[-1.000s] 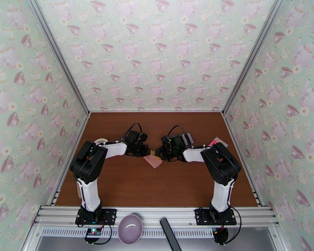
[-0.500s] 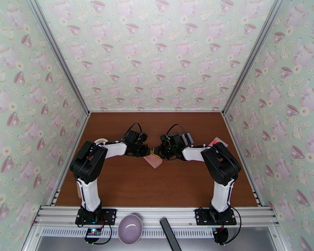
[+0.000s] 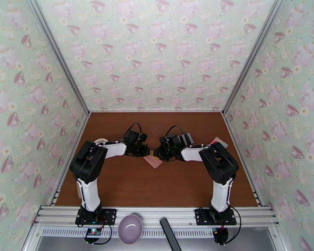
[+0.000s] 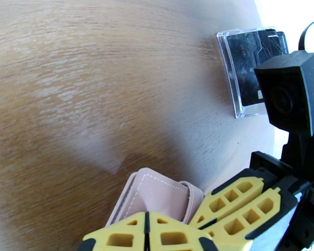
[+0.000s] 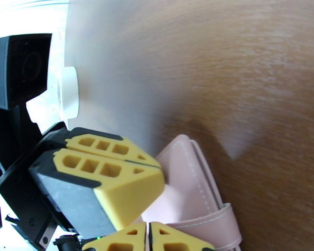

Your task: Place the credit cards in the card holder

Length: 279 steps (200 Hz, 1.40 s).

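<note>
**Holder pinched between two tools, cards parked just behind the right one**

At the middle of the counter (image 3: 157, 189), raised just off the wood with a shadow beneath: the pink card holder (image 4: 155, 195), folded shut, snap strap wrapped round one end. Clamped from opposite sides. On one edge, the left tool (image 4: 146, 226), jaws narrow, yellow pads pressed together with only a seam between. On the other edge, by the strap, the right tool (image 5: 148, 233), likewise narrow and closed down. Judged from the lift and the closed pads, gripping the holder in both. Hard to confirm the depth of either pinch.

Not far from all this, right of the counter's middle: the credit cards (image 4: 251, 67), black, stacked flat inside a clear case (image 4: 229, 76). In the left wrist view, lying ahead, past the right tool. From above, lying just behind the right arm's tool, so far nearer the right arm than the left. Long side of the case seemingly angled to the counter's edge rather than square with it.

Looks like the opening step: drawing the two edges apart to expose the pockets. Not yet open, and no card out of the case. Calls next for holding on with the left tool, letting go with the right and swinging it back toward the case. Risks the holder folding shut or slipping on release of either pinch.
</note>
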Tool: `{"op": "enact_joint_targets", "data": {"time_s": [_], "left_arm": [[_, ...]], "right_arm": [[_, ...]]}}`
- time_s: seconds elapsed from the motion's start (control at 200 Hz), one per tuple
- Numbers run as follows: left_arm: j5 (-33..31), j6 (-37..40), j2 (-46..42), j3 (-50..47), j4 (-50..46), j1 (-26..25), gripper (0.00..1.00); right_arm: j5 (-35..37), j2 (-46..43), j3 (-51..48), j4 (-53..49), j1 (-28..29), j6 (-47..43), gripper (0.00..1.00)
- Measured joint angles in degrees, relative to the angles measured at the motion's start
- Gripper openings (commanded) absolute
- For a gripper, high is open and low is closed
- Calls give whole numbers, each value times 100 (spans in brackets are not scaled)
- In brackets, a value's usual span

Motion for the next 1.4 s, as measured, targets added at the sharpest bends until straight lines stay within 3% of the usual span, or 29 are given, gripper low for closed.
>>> {"op": "enact_joint_targets", "data": {"time_s": [1.397], "left_arm": [[48, 0, 0, -11, 11, 61, 9]], "right_arm": [[46, -94, 175, -544, 0, -63, 11]]}}
